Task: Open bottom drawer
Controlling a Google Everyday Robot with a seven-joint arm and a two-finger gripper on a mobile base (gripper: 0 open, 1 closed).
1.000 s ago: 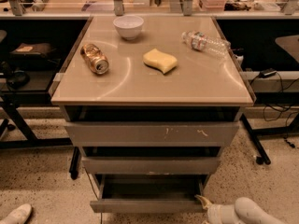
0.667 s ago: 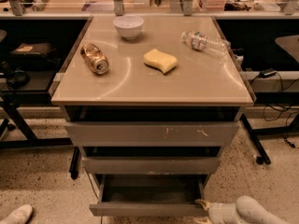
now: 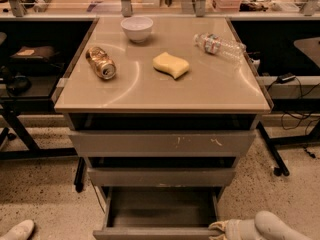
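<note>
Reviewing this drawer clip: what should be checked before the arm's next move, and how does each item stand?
1. Bottom drawer pulled out, tray showing: ok.
2. Whether it is fully open: cannot tell; its front sits at the picture's lower edge.
3. Gripper at the right end of that front: ok.
4. Gripper's contact with the front: cannot tell.
5. Top drawer and middle drawer sit further in than the bottom one: ok.
6. Can and bottle lie on their sides and might roll if jolted: not ok.
</note>
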